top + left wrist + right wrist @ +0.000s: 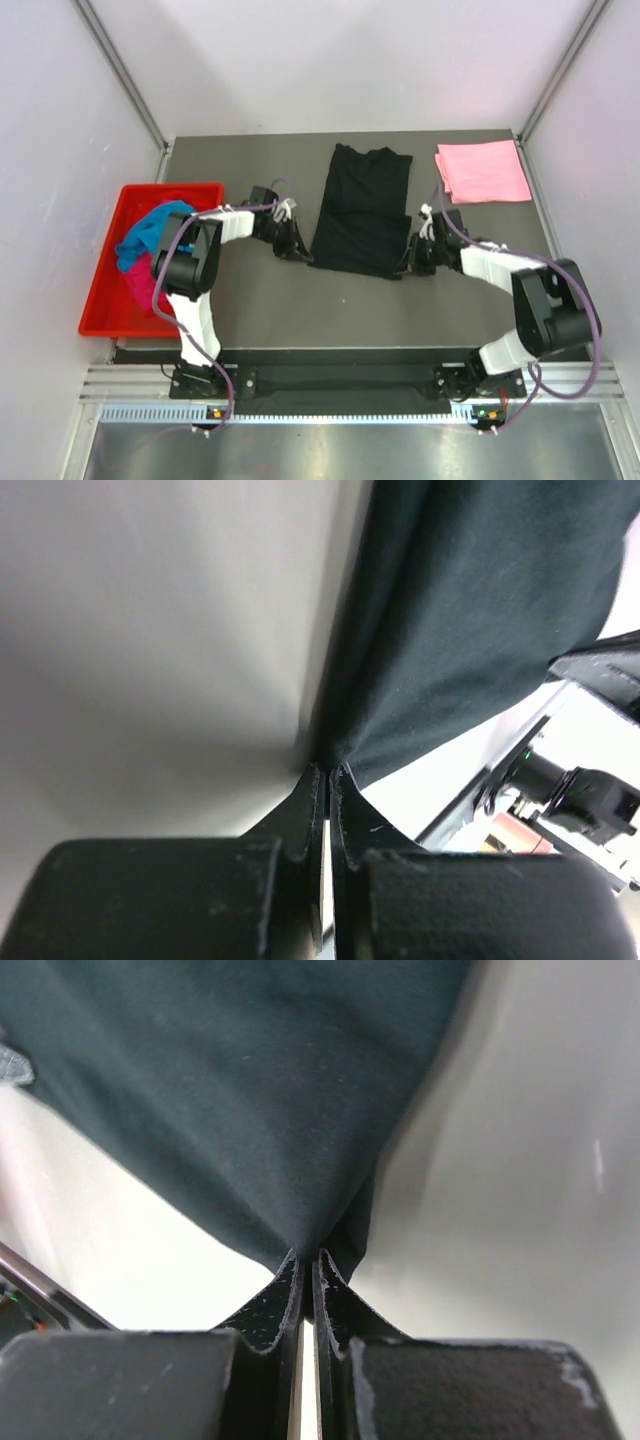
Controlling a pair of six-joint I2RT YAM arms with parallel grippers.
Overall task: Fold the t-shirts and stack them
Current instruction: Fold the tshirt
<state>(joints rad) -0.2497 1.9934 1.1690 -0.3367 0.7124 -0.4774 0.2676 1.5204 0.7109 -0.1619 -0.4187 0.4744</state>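
The tabletop [260,310] carries the black t-shirt [362,210] at its middle, partly folded. The pink t-shirt [483,172] lies folded at the far right corner. The turquoise t-shirt [150,230] and magenta t-shirt [138,287] are heaped in the red tray [100,300] on the left. The left end effector [328,780] and right end effector [305,1260] are each pinched tight on a near corner of the black hem. Each bite looks thin — a corner could slip out on lifting, or uneven pulls could skew the fold. Only the wrist views show the cloth caught in the tips — only the overhead view shows the other shirts.
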